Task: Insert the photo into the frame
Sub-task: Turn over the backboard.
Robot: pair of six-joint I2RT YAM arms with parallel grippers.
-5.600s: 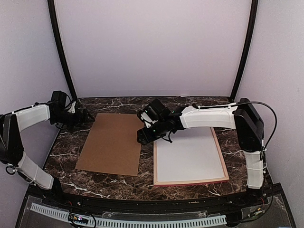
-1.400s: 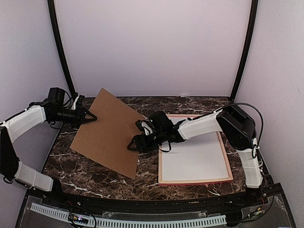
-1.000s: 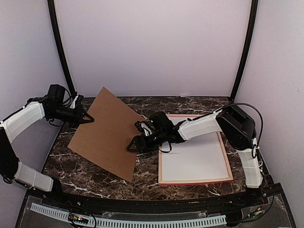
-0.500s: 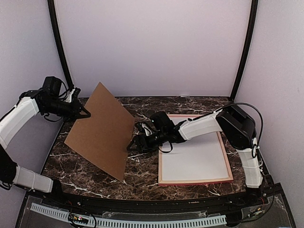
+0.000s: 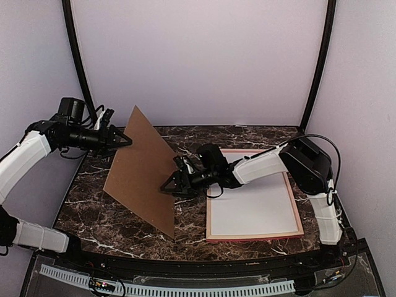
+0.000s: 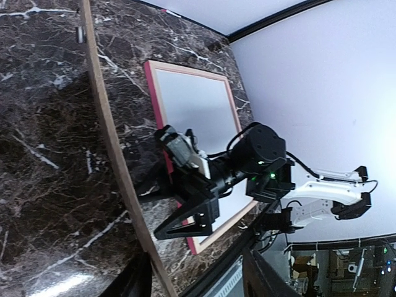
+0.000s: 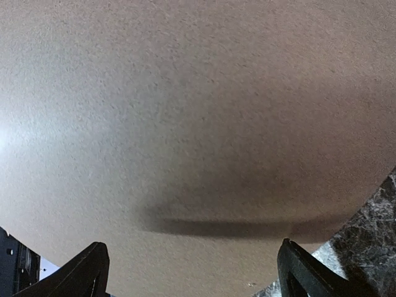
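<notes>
The frame (image 5: 296, 204), pink-red edged, lies flat at the table's right and holds a plain white sheet (image 5: 253, 207). It also shows in the left wrist view (image 6: 151, 86). No landscape print shows anywhere. The brown hardboard backing panel (image 5: 142, 173) stands steeply on its lower edge, left of the frame. My left gripper (image 5: 124, 139) is at the panel's left edge, below the top corner. Its jaws are apart (image 6: 193, 267), with the thin panel edge (image 6: 105, 117) running between them, close to the left finger. My right gripper (image 5: 168, 185) is open, its tips at the panel's right face (image 7: 198, 124).
Dark marble tabletop (image 5: 93, 204) with black curved posts at the back corners (image 5: 77, 62). The right arm (image 5: 260, 164) stretches low across the frame's far left corner. A black rail runs along the near edge (image 5: 185, 263).
The panel lay flat 5.6 s ago. It has been tipped up and now stands steeper than half a second ago. My left gripper moved right with the top corner; my right gripper stayed at the panel's face.
</notes>
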